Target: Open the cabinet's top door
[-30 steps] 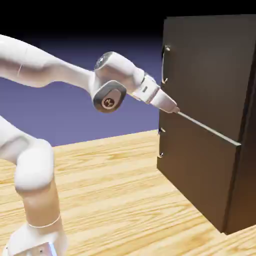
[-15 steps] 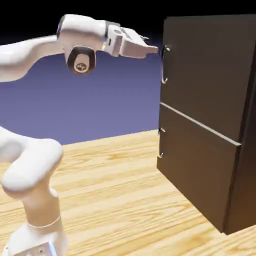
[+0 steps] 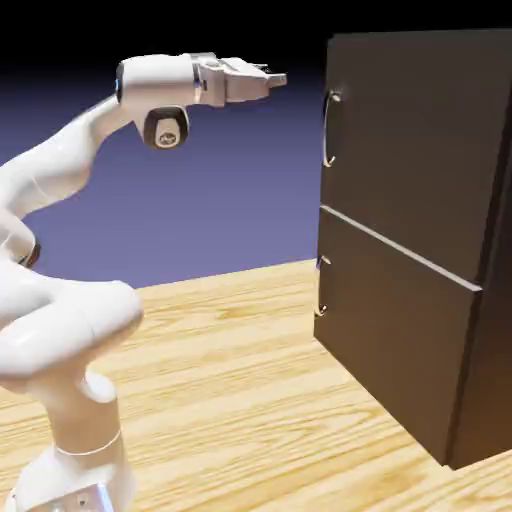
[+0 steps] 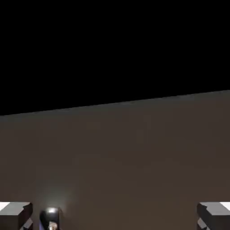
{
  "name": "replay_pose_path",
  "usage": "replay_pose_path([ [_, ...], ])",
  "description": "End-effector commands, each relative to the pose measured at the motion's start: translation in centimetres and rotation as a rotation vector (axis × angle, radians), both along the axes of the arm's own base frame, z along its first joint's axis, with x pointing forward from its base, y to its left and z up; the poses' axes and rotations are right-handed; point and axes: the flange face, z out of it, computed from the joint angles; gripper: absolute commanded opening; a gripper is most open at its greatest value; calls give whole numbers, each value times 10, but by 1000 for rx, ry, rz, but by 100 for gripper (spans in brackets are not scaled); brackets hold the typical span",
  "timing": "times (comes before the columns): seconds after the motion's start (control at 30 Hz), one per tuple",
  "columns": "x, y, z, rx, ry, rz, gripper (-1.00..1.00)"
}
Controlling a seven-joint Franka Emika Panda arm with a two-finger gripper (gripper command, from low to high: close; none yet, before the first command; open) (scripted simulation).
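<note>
Both fingertips (image 4: 16, 215) wide apart, gripper (image 3: 276, 79) left of top door (image 3: 415, 150), near its handle (image 3: 329, 128), not touching.

This is a pretend place made on a computer, not a real room. Behind the tabletop (image 3: 230, 400) is just a smooth blue-purple backdrop (image 3: 230, 200) that turns black at the top. The wood lines look drawn, and everything looks very clean.
</note>
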Motion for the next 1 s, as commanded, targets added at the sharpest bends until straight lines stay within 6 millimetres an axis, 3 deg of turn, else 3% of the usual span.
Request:
replay_pose_path([
  [0.0, 10, 7, -10, -13, 2, 6, 0],
  [0.2, 83, 32, -90, -81, 49, 38, 0],
  [0.27, 85, 32, -91, -82, 50, 39, 0],
  [0.4, 135, 30, -91, -82, 50, 39, 0],
  [0.43, 135, 30, -91, -82, 50, 39, -100],
  [0.47, 135, 30, -91, -82, 50, 39, -100],
  [0.73, 54, -1, -91, -86, 42, 223, -100],
  [0.97, -15, -43, -91, -90, 35, 394, -100],
])
